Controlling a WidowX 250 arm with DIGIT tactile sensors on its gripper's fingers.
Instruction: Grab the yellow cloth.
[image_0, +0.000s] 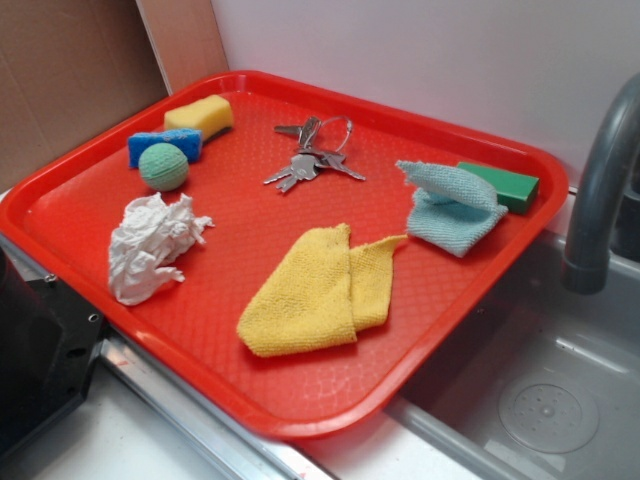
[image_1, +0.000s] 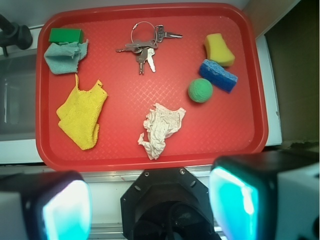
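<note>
The yellow cloth (image_1: 81, 114) lies untouched on the red tray (image_1: 150, 159); the gripper (image_1: 150, 200), spread wide and empty, hovers well short of it.

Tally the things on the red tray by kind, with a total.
Cloths: 2, the yellow cloth and teal cloth
Sponges: 2, yellow, blue
Green ball: 1
Green block: 1
Key bunch: 1
Crumpled paper: 1
Total: 8

Nothing readable anywhere tbh. No labels, brands, numbers or signs on the red tray (image_0: 60, 215) or the stuff lying on it, and the keys (image_1: 142, 47) up at 12 o'clock are too small to make out any stamping.
</note>
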